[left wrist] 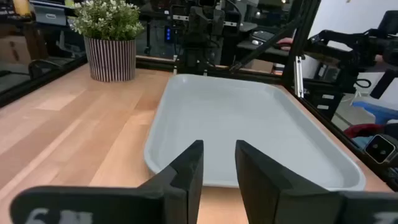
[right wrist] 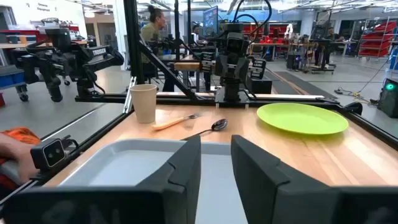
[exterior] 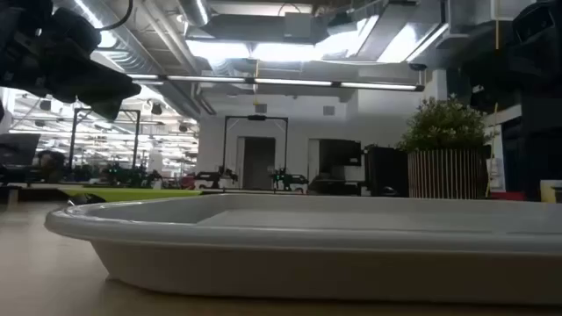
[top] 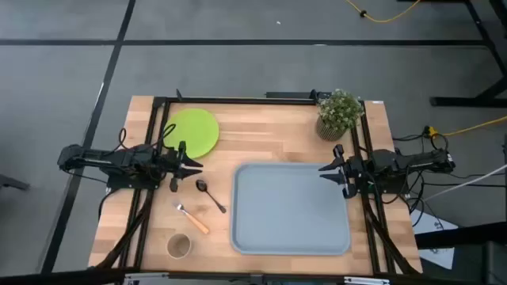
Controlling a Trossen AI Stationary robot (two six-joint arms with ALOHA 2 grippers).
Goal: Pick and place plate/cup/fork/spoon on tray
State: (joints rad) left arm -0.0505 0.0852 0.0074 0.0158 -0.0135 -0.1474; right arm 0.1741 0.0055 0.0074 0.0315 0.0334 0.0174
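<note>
The lime-green plate (top: 192, 131) lies flat at the table's far left. The dark spoon (top: 211, 195), the orange-handled fork (top: 192, 219) and the upright tan cup (top: 179, 245) rest on the wood left of the grey-blue tray (top: 291, 208). My left gripper (top: 196, 165) is open and empty, between the plate and the spoon, pointing toward the tray (left wrist: 249, 124). My right gripper (top: 323, 169) is open and empty over the tray's far right corner. In the right wrist view the plate (right wrist: 303, 117), cup (right wrist: 144, 102), fork (right wrist: 174, 121) and spoon (right wrist: 208, 129) show beyond the tray (right wrist: 124, 162).
A potted green plant (top: 339, 113) stands at the table's far right corner, just behind the tray. Black frame rails (top: 150, 198) run along the table's left and right sides. People show in the room beyond the table in the right wrist view.
</note>
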